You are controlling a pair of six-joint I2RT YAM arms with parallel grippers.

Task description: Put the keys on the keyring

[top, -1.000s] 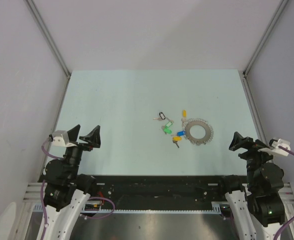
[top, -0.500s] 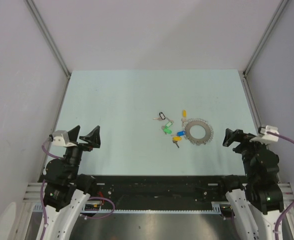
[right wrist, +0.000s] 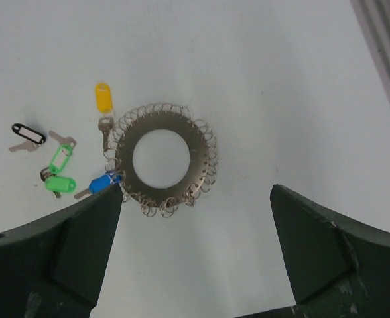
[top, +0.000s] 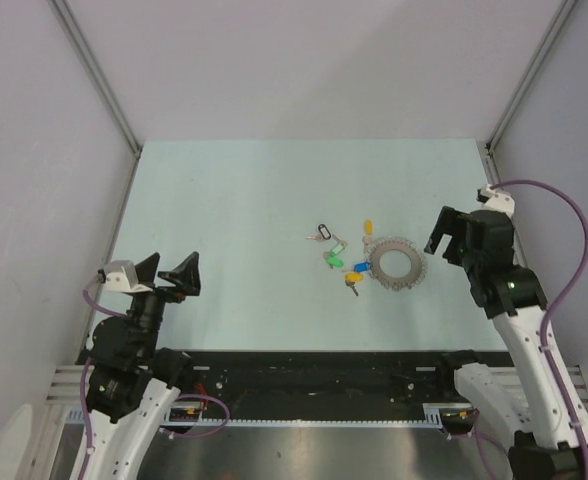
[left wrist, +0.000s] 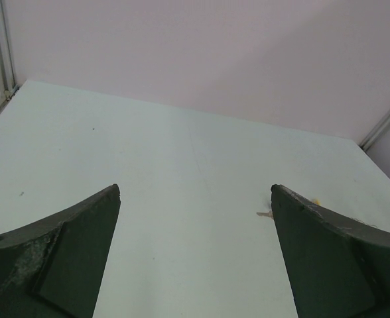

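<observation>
From above: pale green table (top: pixel 234 200), plain lilac-grey walls (top: pixel 294 60) on three sides. Near the middle, the keyring (top: pixel 397 264) lying flat, the keys (top: pixel 336 257) scattered just left of it, some touching its rim. Wide open and empty, the right gripper (top: pixel 452 238) near the ring's right side, the left gripper (top: pixel 169 268) well apart.

Left wrist: bare table between spread fingers.

Right wrist: keyring below, blue key (right wrist: pixel 103 183) at its rim. Likely trouble: thin, flat keys slipping from the fingers, or a nudged ring sliding on the smooth top.
</observation>
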